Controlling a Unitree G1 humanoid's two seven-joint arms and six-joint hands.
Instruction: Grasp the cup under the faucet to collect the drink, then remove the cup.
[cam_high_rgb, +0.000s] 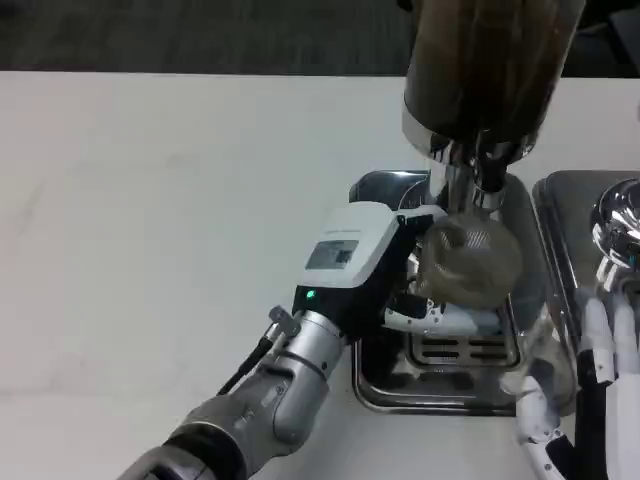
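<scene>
A clear plastic cup (468, 262) sits over the metal drip tray (375, 385), just below the dispenser's faucet (485, 190). My left hand (385, 270) grips the cup from its left side, white back up, fingers wrapped under and around it. The dark drink dispenser (485, 70) rises above the cup. My right hand (590, 390) stands at the lower right edge, beside the tray, fingers apart and holding nothing.
A second chrome dispenser and tray (610, 230) stand at the right edge. The white table (150, 220) stretches out to the left.
</scene>
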